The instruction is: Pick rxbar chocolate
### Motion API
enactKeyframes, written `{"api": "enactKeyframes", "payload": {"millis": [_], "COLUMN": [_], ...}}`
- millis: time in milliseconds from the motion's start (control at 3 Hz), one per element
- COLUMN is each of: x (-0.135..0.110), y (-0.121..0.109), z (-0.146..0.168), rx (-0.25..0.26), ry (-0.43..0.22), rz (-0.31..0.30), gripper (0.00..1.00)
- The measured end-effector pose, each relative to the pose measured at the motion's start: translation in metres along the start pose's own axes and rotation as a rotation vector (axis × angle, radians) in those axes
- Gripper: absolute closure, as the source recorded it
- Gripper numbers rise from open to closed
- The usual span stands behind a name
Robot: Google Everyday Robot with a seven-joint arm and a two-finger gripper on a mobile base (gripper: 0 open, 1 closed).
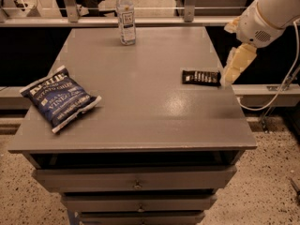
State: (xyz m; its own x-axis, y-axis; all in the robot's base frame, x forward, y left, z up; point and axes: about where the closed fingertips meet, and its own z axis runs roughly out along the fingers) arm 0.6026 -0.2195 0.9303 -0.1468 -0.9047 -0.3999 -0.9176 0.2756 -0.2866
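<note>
The rxbar chocolate [201, 77] is a small flat black bar with white lettering. It lies flat near the right edge of the grey table [140, 102]. My gripper [230, 77] hangs from the white arm at the right, its cream-coloured tip just right of the bar and close above the table edge. It holds nothing that I can see.
A large blue chip bag [58, 99] lies at the left front of the table. A clear water bottle [125, 15] stands upright at the back middle. Drawers sit below the tabletop. A cable hangs at the right, past the table edge.
</note>
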Motion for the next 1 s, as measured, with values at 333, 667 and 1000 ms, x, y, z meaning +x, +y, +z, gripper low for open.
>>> {"api": "enactKeyframes", "payload": {"millis": [333, 667, 1000], "x": [0.004, 0.008, 0.013], "y": [-0.016, -0.027, -0.033], "z": [0.032, 0.061, 0.083], "rx": [-0.035, -0.061, -0.083], "ry": [-0.069, -0.122, -0.147], "rz": [0.049, 0.098, 0.145], "gripper": [0.00, 0.00, 0.00]}}
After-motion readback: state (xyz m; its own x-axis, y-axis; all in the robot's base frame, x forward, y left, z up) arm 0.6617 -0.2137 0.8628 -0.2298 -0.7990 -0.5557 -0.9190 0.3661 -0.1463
